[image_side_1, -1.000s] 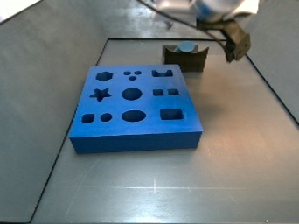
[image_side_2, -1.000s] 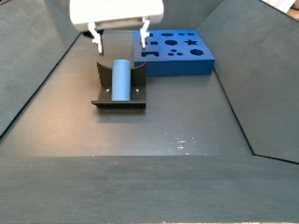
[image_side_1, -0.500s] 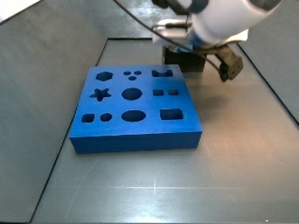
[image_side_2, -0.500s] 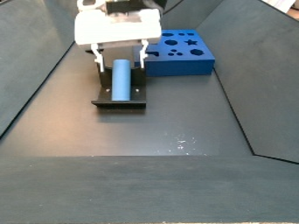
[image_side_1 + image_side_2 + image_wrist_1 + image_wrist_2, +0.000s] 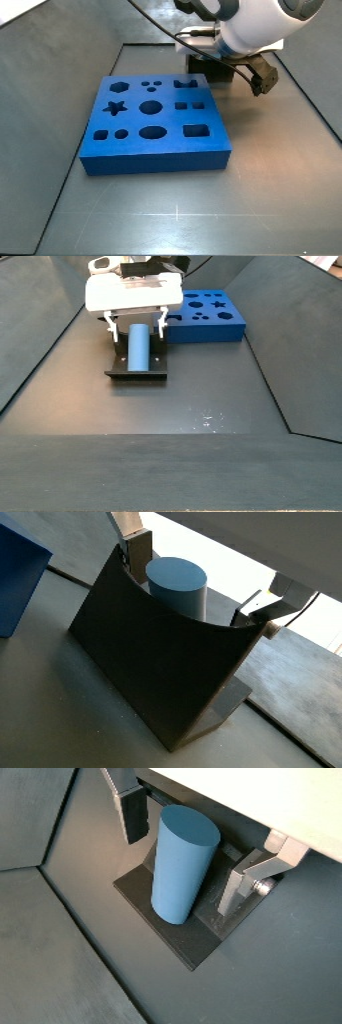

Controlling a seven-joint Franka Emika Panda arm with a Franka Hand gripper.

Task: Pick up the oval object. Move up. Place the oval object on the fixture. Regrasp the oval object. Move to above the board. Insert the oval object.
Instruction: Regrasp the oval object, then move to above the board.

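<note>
The oval object (image 5: 136, 346) is a pale blue peg standing upright on the dark fixture (image 5: 136, 373), left of the blue board (image 5: 209, 314). My gripper (image 5: 135, 322) is low over the fixture's top, open, with one finger on each side of the peg. In both wrist views the peg (image 5: 181, 868) (image 5: 177, 582) stands between the fingers (image 5: 130, 813) (image 5: 266, 608) with a gap on each side. In a side view the gripper (image 5: 230, 68) hides the peg and covers the top of the fixture (image 5: 199, 66) behind the board (image 5: 154, 115).
The dark floor is bounded by sloping grey walls (image 5: 40, 346) on both sides. The board lies close beside the fixture. The fixture's base plate (image 5: 163, 940) juts out past the peg's end.
The gripper has come down over the fixture, so that its open fingers now straddle the peg. The peg and the board have not moved.
</note>
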